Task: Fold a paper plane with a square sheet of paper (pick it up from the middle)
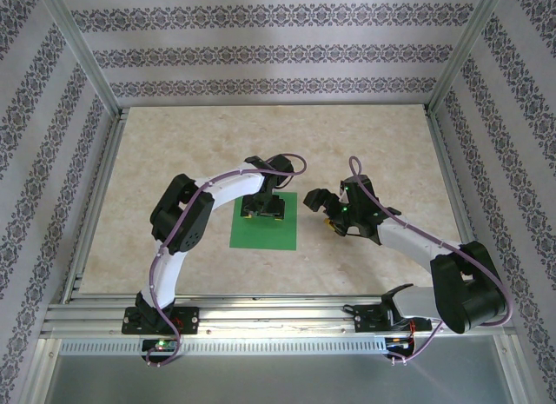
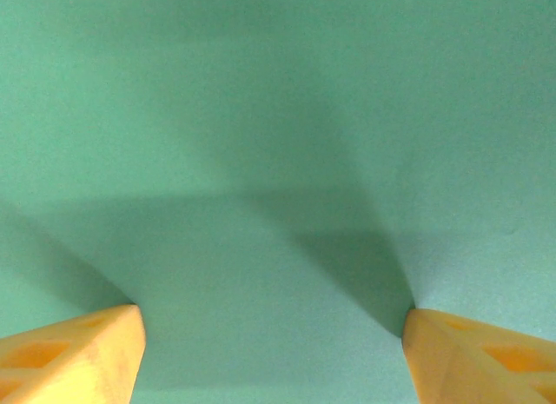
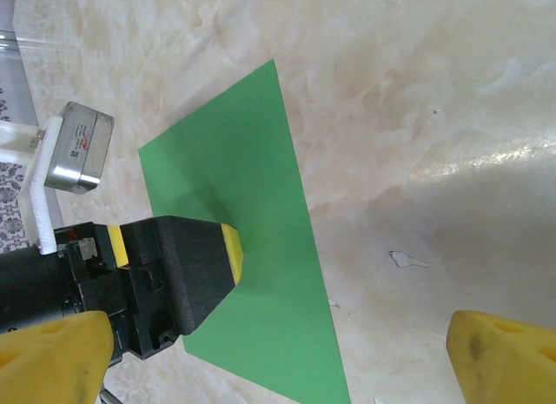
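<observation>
The square sheet of paper is bright green and lies flat and unfolded on the table, with no crease showing. My left gripper stands over its far half, pointing down. In the left wrist view the green sheet fills the background, and the gripper is open, with both yellow fingertips set wide apart and resting on the paper. My right gripper hovers to the right of the sheet, open and holding nothing. Its wrist view shows the sheet with the left gripper's black and yellow finger on it, and its own fingertips low in the view.
The tabletop is pale marble-patterned. Aluminium rails run along the near edge and both sides, and patterned walls stand behind them. A few small white flecks lie on the table right of the sheet.
</observation>
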You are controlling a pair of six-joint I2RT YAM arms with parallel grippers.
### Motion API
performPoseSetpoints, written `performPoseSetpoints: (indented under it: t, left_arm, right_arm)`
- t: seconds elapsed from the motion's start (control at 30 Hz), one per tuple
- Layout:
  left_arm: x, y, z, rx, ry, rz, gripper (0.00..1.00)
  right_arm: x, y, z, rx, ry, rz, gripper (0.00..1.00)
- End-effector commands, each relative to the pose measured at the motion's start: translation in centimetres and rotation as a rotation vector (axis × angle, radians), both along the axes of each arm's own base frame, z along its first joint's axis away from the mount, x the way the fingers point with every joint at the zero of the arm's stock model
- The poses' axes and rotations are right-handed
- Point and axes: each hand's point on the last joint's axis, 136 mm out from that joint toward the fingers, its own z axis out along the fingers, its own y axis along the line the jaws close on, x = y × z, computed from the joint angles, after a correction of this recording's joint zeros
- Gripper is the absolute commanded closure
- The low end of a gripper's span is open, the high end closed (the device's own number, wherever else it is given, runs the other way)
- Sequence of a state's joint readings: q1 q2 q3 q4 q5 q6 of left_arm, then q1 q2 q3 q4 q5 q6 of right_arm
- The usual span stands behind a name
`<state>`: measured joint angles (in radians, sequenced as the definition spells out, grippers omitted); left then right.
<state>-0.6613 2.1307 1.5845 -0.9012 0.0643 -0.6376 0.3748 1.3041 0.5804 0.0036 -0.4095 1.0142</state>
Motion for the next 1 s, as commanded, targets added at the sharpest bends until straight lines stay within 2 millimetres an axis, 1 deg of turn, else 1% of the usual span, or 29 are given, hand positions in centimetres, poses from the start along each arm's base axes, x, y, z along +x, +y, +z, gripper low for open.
performPoseSetpoints:
  t: [0.0, 0.73, 0.97]
  left_arm:
    - [-1.99, 0.29, -2.86, 0.032, 0.072, 0.004, 0.23]
    - [-1.93, 0.16, -2.92, 0.02, 0.063, 0.002, 0.24]
    - [-1.35, -0.55, -2.25, -0.014, 0.038, -0.014, 0.34]
  right_arm:
    - [0.63, -0.14, 1.02, 0.013, -0.026, -0.009, 0.02]
    - [0.4, -0.88, 0.98, 0.0, -0.022, -0.047, 0.02]
    - [0.33, -1.09, 0.92, -0.001, -0.022, -0.059, 0.02]
